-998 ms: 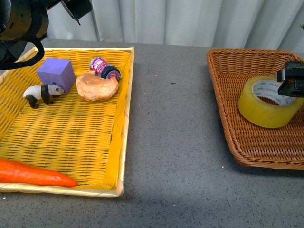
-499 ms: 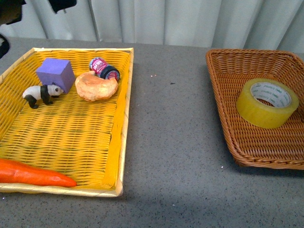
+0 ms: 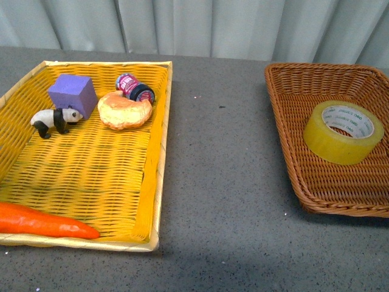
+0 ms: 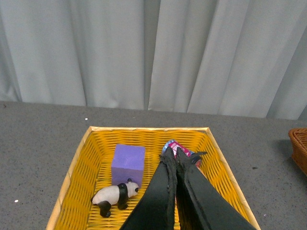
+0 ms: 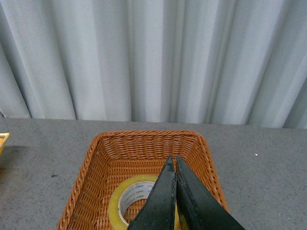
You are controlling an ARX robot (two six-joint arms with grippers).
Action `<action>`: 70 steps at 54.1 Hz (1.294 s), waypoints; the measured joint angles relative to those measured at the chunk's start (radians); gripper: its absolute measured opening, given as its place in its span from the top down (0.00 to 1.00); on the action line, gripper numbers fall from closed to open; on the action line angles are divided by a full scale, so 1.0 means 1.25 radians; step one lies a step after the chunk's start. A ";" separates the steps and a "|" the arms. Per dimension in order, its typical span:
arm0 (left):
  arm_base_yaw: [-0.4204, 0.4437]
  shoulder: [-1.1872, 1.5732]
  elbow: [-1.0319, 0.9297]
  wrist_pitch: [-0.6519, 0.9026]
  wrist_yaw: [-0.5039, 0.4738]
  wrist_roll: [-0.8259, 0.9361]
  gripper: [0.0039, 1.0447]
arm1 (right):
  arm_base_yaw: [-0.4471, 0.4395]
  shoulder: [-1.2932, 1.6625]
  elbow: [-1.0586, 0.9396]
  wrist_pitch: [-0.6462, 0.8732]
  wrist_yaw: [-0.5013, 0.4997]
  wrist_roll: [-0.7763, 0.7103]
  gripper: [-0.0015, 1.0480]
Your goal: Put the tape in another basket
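In the right-hand wicker basket, the tape lies flat, ungrasped. The left gripper and right gripper are clenched, empty. Transfer appears complete; next move: park arms.

The worktop is a dark grey, matte surface with fine pale speckling and a few small white flecks. Two woven containers lie directly on it. A bright yellow tray, rectangular and shallow, sits on the left side. Its far rim lies close to the far edge, and its near rim reaches towards the near left corner. A brown wicker basket with raised, sloping sides sits on the right side, also close to the far edge. Its right end runs out of the front view. The two stand well apart, with a broad strip of grey surface between them. A darker band of shadow lies along the near edge.
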 joint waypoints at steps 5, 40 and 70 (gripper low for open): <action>0.009 -0.027 -0.043 -0.001 0.014 0.002 0.97 | 0.000 -0.060 -0.034 -0.022 0.000 0.000 0.99; 0.074 -0.417 -0.155 -0.275 0.076 0.005 0.97 | 0.000 -0.446 -0.157 -0.288 -0.002 0.001 0.99; 0.074 -0.737 -0.157 -0.568 0.076 0.005 0.97 | 0.000 -0.778 -0.171 -0.587 -0.002 0.001 0.99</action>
